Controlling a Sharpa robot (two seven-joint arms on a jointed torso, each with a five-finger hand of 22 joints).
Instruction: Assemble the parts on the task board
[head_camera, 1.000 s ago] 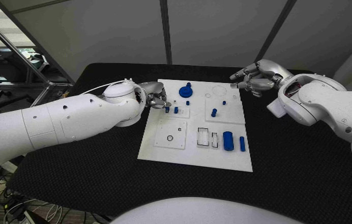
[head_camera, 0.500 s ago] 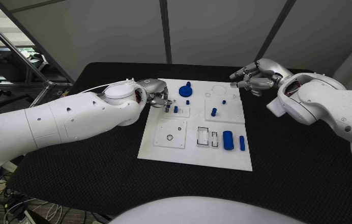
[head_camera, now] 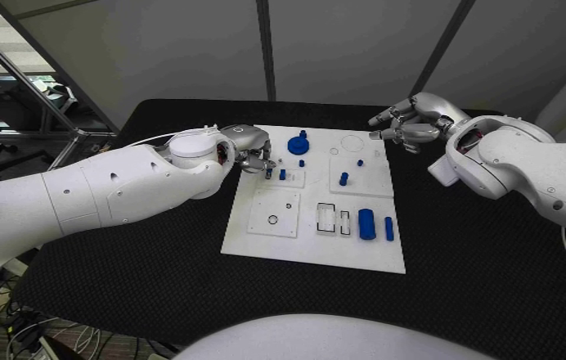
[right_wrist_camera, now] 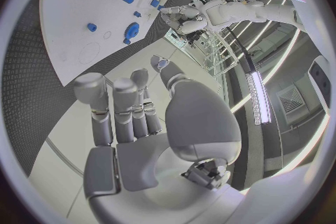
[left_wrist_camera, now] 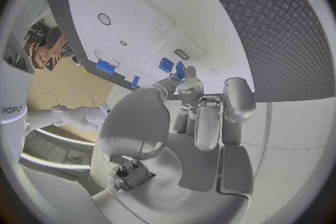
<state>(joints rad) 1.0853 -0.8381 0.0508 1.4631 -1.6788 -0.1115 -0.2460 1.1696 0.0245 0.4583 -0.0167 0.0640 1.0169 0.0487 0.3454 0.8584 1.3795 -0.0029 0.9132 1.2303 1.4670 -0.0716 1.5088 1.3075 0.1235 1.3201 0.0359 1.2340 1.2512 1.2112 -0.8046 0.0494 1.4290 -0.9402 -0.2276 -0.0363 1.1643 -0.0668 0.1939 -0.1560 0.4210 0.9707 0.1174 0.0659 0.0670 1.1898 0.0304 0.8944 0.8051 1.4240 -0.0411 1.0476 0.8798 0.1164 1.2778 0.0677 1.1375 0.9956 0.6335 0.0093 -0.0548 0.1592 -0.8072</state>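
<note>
Head view: task board (head_camera: 309,245) flat mid-counter (head_camera: 130,286). Left hand (head_camera: 251,158) over board's left edge, fingertips at two upright blue pegs (head_camera: 275,175); grip cannot be told here. Right hand (head_camera: 411,127) off the far right corner, fingers curled, empty.

Left wrist view: thumb and fingertip closed on one blue peg.

Right wrist view: fingers (right_wrist_camera: 115,109) curled, holding nothing.
</note>
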